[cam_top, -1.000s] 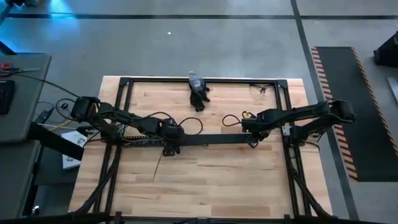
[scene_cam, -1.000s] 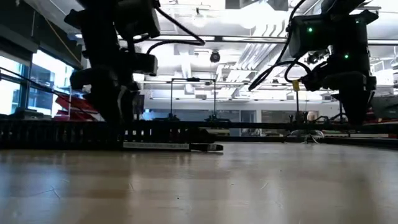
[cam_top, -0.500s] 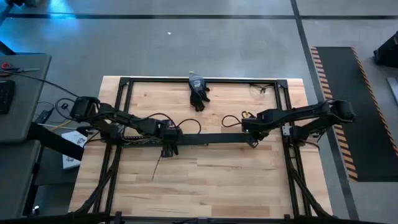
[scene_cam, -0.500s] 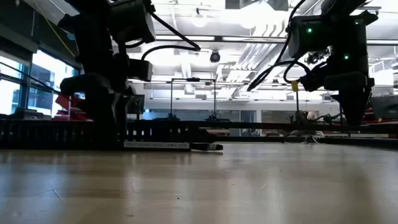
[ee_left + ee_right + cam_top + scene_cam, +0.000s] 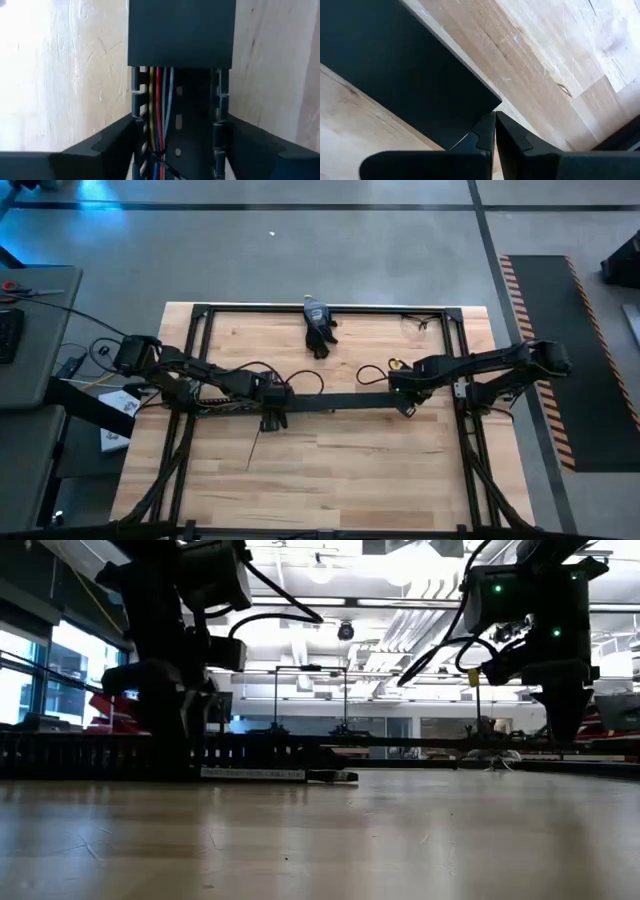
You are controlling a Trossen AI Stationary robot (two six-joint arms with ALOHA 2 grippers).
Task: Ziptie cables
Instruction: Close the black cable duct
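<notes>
Left gripper (image 5: 175, 150) jaws spread, straddling the duct (image 5: 177, 120), cables (image 5: 159, 107) running lengthwise between them toward the table's right edge; right gripper (image 5: 495, 132) jaws pressed together.

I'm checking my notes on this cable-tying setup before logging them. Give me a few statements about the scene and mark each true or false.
1. The coloured cables lie inside the black comb-edged duct. True.
2. The left pincer is shut tight. False: its fingers stand apart, one on each side of the duct.
3. The right pincer is wide open. False: its fingertips meet, so it is shut.
4. A flat black lid covers part of the duct beyond the left pincer. True.
5. The duct runs across the wooden table between the two arms. True.
6. The table is bare metal. False: it is pale wood.
</notes>
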